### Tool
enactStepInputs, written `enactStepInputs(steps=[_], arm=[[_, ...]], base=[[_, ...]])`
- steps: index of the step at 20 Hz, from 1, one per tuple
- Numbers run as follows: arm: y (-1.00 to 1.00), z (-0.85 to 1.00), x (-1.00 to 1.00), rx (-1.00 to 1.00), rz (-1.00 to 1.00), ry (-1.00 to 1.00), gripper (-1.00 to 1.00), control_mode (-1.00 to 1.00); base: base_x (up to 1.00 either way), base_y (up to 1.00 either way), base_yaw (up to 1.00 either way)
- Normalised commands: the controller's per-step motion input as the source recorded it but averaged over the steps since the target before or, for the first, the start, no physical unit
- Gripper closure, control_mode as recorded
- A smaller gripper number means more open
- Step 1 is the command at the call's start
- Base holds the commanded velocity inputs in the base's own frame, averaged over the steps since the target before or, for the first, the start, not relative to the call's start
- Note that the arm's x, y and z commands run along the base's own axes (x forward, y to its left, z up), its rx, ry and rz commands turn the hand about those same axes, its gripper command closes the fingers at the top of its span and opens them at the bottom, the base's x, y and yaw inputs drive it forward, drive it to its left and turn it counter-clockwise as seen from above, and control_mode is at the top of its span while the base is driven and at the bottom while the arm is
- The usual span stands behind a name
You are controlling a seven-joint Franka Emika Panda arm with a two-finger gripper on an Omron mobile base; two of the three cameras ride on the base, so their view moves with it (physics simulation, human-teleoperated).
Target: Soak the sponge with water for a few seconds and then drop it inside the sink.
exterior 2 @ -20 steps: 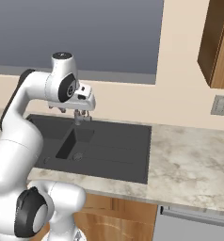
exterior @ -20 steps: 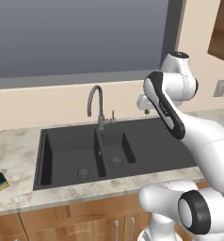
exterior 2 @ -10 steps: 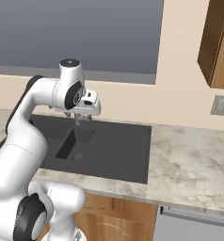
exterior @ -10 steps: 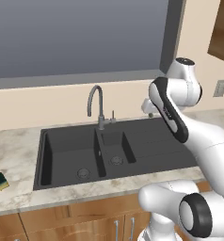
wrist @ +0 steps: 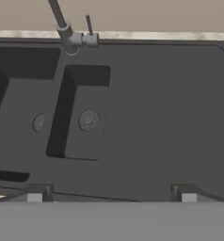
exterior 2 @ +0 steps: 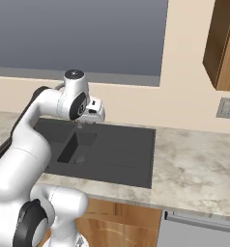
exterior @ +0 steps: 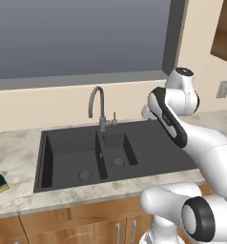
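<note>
The sponge (exterior: 0,184), yellow with a dark green top, lies on the marble counter left of the sink (exterior: 139,153), far from the arm. My gripper (wrist: 111,194) hangs open and empty above the sink's flat drainboard (wrist: 170,103), right of the small basin (wrist: 89,120). From the right base view the gripper (exterior 2: 84,123) hovers over the sink (exterior 2: 122,154) near the back rim. The grey gooseneck faucet (exterior: 98,106) stands at the back between the basins. Water is out of view.
Marble counter (exterior 2: 199,164) runs on both sides of the sink. A window fills the wall behind the faucet. A wooden cabinet (exterior 2: 223,43) hangs at the upper right, with a wall outlet (exterior 2: 226,108) below it.
The arm has barely moved, carrying the gripper slightly lower over the drainboard. The jaws have opened a little wider. The sponge has not moved.
</note>
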Motion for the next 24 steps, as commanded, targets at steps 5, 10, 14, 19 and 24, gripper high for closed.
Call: enactStepInputs(steps=[5,10,14,19,24], arm=[[0.0,-0.31,0.25,0.05,0.0,-0.1,-1.0,-1.0],[0.0,-0.24,0.15,0.1,0.0,-0.06,-1.0,-1.0],[0.0,-0.07,0.14,0.06,0.0,-0.01,-1.0,-1.0],[0.0,0.03,0.21,0.0,0.0,0.01,-1.0,-1.0],[0.0,0.0,0.38,0.03,0.0,-0.02,-1.0,-1.0]], base=[[0.0,0.0,0.0],[0.0,0.0,0.0],[0.0,0.0,0.0],[0.0,0.0,0.0],[0.0,0.0,0.0]])
